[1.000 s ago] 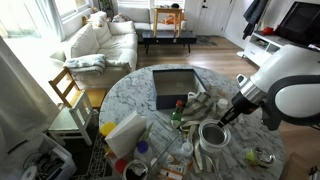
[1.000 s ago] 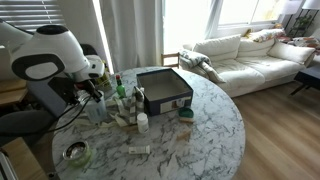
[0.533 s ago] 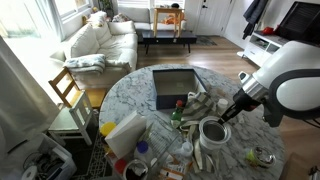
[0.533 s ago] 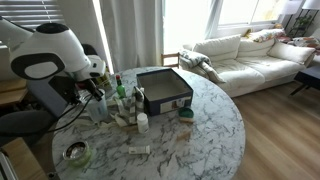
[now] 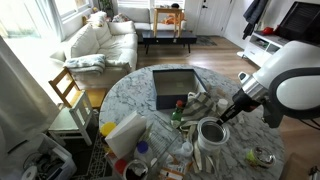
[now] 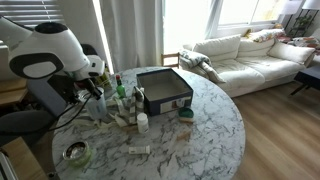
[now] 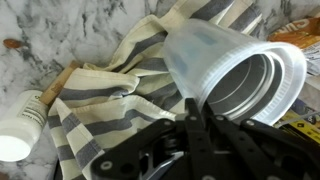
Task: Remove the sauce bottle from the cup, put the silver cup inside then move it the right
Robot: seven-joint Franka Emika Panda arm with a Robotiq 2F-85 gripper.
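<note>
1. Shiny round bare-metal silver cup point(image 7: 252, 92): in wrist view its ribbed grey inside sits w/in the wide white thick-rimmed cup point(image 7: 225, 55), the two rims close together. So nesting looks done, imo.
2. The white cup stands on the round marble desk point(image 5: 130, 95), on the side nearest my arm. In an exterior view its mouth faces up w/ a grey inside showing.
3. Small slim sauce bottle w/ red cap & dark greenish body point(image 5: 176, 116): out of the cup and upright on the desk. It is near the cup but apart from it, w/ clutter between. Removal step reads as done.
4. My hand point(image 7: 195, 118): fingers pressed together, tips right at the near rim of the white cup. Can't tell if the cup wall is pinched between them or only touched.
5. Around the cup: a grey-and-white striped cloth point(image 7: 100, 95) is bunched against the cup's side and spreads under my hand. A small white-capped bottle point(image 7: 18, 140) lies at the cloth's edge, well apart from my fingers.
6. Left to do, as I judge it: move the nested pair to the right across the desk. I'd need a sure hold on the rim first, & the cloth next to the cup could snag or drag along.
</note>
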